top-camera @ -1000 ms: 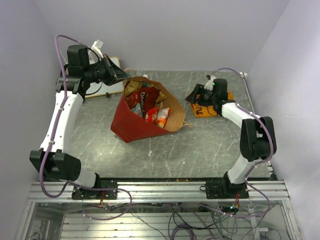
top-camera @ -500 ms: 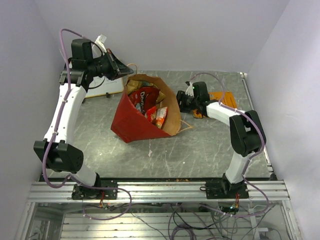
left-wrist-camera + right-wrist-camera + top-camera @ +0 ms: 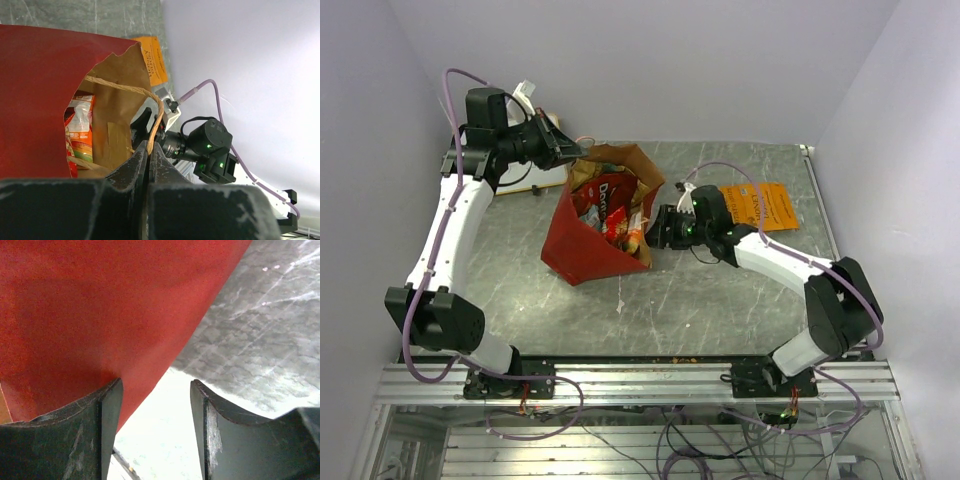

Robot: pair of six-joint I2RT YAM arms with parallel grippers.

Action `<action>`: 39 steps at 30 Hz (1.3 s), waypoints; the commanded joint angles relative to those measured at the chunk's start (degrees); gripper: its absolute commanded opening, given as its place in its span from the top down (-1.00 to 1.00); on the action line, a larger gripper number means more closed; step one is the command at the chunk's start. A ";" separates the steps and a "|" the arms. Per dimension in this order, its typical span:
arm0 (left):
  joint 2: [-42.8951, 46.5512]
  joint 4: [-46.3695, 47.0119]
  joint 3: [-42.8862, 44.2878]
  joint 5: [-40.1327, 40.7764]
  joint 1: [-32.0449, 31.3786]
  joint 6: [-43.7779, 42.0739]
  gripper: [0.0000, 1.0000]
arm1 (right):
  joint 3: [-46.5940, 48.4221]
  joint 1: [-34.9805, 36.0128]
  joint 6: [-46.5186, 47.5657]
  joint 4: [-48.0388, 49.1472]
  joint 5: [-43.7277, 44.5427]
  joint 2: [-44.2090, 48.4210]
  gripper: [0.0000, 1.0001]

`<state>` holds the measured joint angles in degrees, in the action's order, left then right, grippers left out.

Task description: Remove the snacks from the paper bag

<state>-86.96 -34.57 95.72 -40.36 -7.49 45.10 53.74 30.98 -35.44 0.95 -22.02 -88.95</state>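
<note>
Your left tool [image 3: 148, 152] is clamped shut on the cord handle [image 3: 125, 90] of the paper bag [image 3: 575, 250], which sits mid-surface [image 3: 720, 290] with snacks [image 3: 615, 205] inside. Your right tool [image 3: 660, 228], jaws apart, meets its red side; an orange packet [image 3: 757, 205] lies beyond.

Counter [image 3: 720, 300]: grey stone-patterned top with pale veins and scratches, matt finish.
Walls [image 3: 670, 60]: plain pale lavender-white panels closing the far, left and right edges of the counter.
Rail [image 3: 640, 378]: silver slotted aluminium frame along the near edge.
Wiring [image 3: 700, 440]: loose cables under the rail.
Light: even, with soft shadows.
</note>
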 commanded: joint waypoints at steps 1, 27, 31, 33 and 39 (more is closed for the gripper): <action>2.28 0.41 1.52 -2.14 -1.04 -0.70 0.86 | -0.42 0.22 3.14 -6.28 6.98 3.23 -0.15; -0.67 -2.24 7.46 -2.89 -1.04 -3.23 0.86 | 20.37 4.57 85.56 -0.81 -18.19 2.61 -0.38; -1.92 -3.41 9.26 -3.82 -1.04 -4.57 0.86 | 26.73 6.81 91.15 -5.20 -18.12 -4.60 -0.41; -2.69 -3.97 10.54 -4.32 -1.04 -4.80 0.86 | 27.65 7.53 91.03 -2.28 -16.63 -7.04 -0.42; -3.75 -4.06 11.93 -5.16 -1.04 -5.04 0.86 | 24.00 8.76 83.57 13.96 -9.17 -10.11 -0.43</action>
<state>-90.59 -39.35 104.73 -42.13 -7.86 40.69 78.72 39.33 51.16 3.75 -35.09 -98.17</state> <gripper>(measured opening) 0.081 0.719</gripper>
